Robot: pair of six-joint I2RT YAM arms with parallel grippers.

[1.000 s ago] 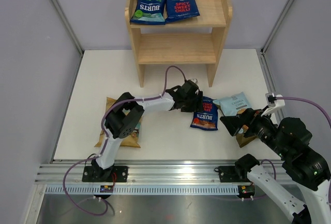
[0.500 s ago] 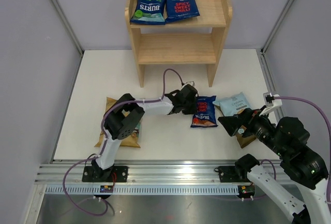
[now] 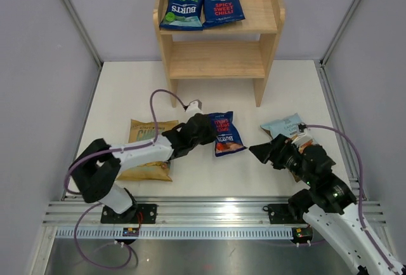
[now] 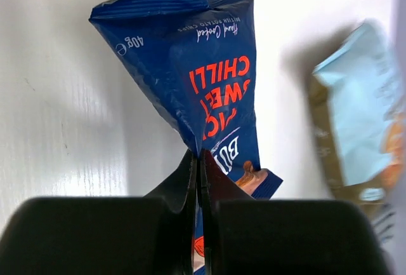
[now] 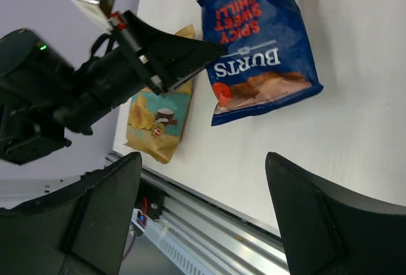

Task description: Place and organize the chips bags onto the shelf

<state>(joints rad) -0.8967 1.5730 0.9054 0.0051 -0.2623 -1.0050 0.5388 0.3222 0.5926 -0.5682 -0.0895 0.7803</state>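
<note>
My left gripper (image 3: 210, 131) is shut on the left edge of a small dark-blue Burts bag (image 3: 226, 134) with red lettering, mid-table. In the left wrist view the jaws (image 4: 198, 160) pinch that bag (image 4: 203, 65) into a fold. My right gripper (image 3: 261, 152) hangs open to the bag's right, holding nothing; its own view shows the bag (image 5: 260, 53) ahead of the open fingers (image 5: 203, 167). A tan bag (image 3: 147, 155) lies at the near left. A light-blue bag (image 3: 285, 125) lies partly under the right arm. Two Burts bags (image 3: 183, 6) (image 3: 223, 6) rest on top of the wooden shelf (image 3: 219, 59).
The shelf stands at the far edge, and its lower tier (image 3: 216, 65) holds nothing. A metal rail (image 3: 203, 214) runs along the near table edge. Grey walls close in both sides. The left arm (image 3: 133, 154) stretches over the tan bag.
My left gripper has shut on the red-lettered Burts bag and drawn it leftward, the arm folding back. My right arm has swung down and to the left, still open.
</note>
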